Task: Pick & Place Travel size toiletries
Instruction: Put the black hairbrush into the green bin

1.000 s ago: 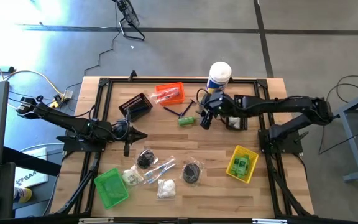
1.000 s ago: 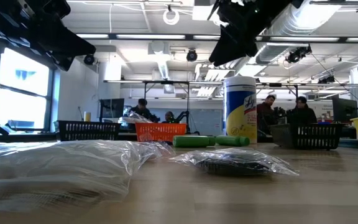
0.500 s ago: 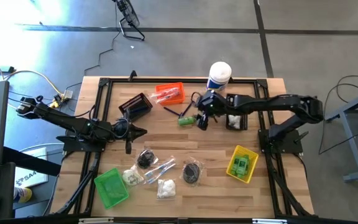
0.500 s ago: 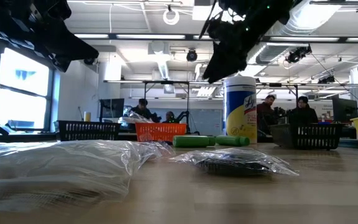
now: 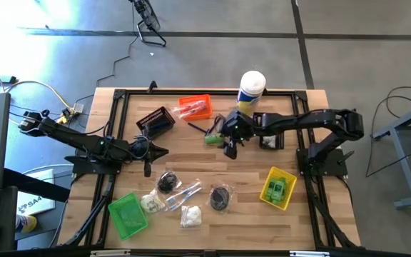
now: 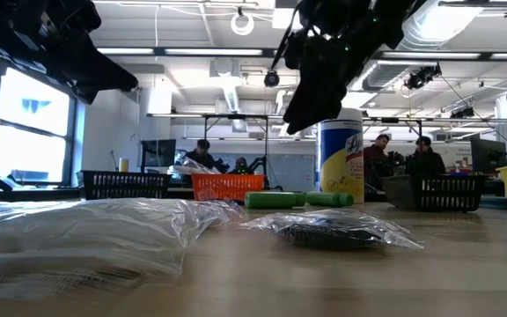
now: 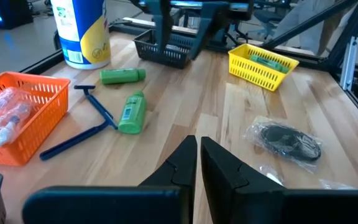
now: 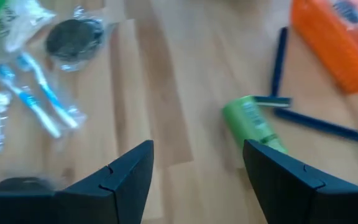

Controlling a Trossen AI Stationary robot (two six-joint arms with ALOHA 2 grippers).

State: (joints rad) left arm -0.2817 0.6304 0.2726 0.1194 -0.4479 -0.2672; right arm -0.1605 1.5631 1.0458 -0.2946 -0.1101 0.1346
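Near edge of the desk (image 5: 212, 165): bagged toiletries — a dark bundle (image 5: 220, 197) and a toothbrush packet (image 5: 181, 194) — with bare wood beyond them mid-desk. Left gripper (image 5: 164, 152) waits at the left side, jaws together. Right gripper (image 5: 229, 146) — arm stretched across from the right, jaws apart and empty — hovers beside a green bottle (image 5: 214, 138) near the far edge.

right claw (image 5: 228, 150) shifted leftward, beside green bottle (image 5: 214, 138)
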